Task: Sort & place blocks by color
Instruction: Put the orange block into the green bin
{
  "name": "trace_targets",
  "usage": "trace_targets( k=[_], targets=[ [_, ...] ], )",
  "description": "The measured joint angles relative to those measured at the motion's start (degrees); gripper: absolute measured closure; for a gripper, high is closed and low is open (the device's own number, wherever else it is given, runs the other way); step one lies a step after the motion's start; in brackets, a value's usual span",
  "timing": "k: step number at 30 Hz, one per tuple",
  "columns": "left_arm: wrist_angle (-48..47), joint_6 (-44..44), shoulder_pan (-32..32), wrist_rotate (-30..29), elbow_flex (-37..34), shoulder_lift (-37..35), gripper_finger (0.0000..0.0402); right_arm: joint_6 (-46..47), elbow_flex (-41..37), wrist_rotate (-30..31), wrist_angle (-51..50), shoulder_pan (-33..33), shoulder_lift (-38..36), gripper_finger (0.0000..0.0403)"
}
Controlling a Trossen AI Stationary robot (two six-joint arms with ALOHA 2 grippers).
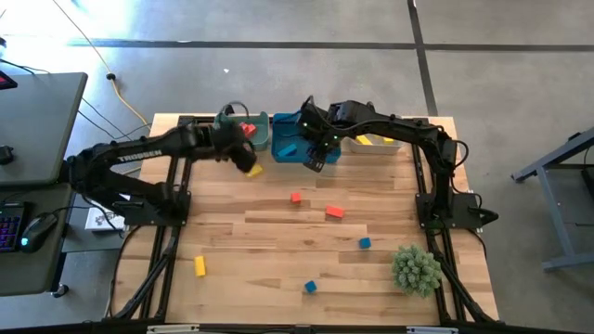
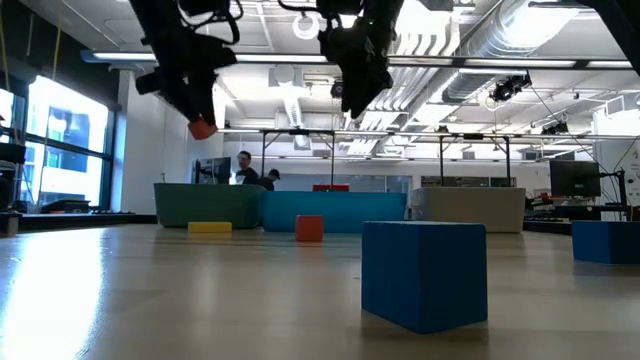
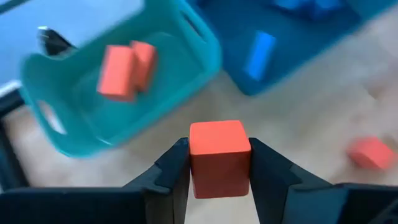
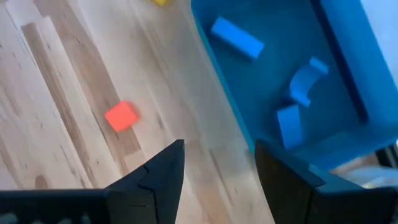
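My left gripper (image 1: 243, 153) is shut on a red cube (image 3: 219, 155), lifted above the table just on the near side of the teal bin (image 1: 249, 130). The teal bin (image 3: 93, 118) holds two red blocks (image 3: 124, 68). My right gripper (image 4: 217, 168) is open and empty, above the near edge of the blue bin (image 1: 292, 139), which holds several blue blocks (image 4: 236, 37). A pale bin (image 1: 376, 144) with yellow blocks stands to the right of it. Loose on the table lie a yellow block (image 1: 253, 171), red blocks (image 1: 296, 197) (image 1: 334, 212), blue blocks (image 1: 365, 243) (image 1: 310, 287) and a yellow bar (image 1: 200, 266). My left gripper pinches the red cube by two opposite side faces (image 3: 193, 163) between its two fingers. The fingers slant down from above. The cube (image 2: 202, 128) hangs at the fingertips, lifted clear of the table.
A spiky green plant-like ball (image 1: 416, 269) sits at the near right of the table. The three bins stand in a row along the far edge. People show in the room beyond the table (image 2: 245, 168).
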Motion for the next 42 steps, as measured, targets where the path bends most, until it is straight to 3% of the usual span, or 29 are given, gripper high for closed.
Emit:
trace_targets(
  k=[9,17,21,27,34,42],
  targets=[
    [6.51,10.06,17.79,1.82,0.0,2.24,0.0293,-3.57,0.0,-0.02,4.1,-1.96,0.0,0.022],
    [11.13,14.28,26.45,4.95,0.0,10.18,0.0292,-4.17,0.0,-0.02,4.08,-4.09,0.0,0.022],
    [11.51,14.62,28.19,7.8,0.0,14.88,0.029,-4.19,0.0,-0.02,4.08,-4.99,0.0,0.022],
    [12.01,14.34,28.95,5.17,0.0,20.05,0.0289,-6.64,0.0,-0.02,4.07,-5.92,0.0,0.022],
    [14.51,14.07,29.1,-0.32,0.0,21.43,0.0289,-9.41,0.0,0.07,4.27,-6.48,0.0,0.022],
    [14.29,14.57,29.77,1.55,0.0,21.56,0.0284,-9.77,0.0,0.09,4.65,-6.73,0.0,0.022]
  ],
)
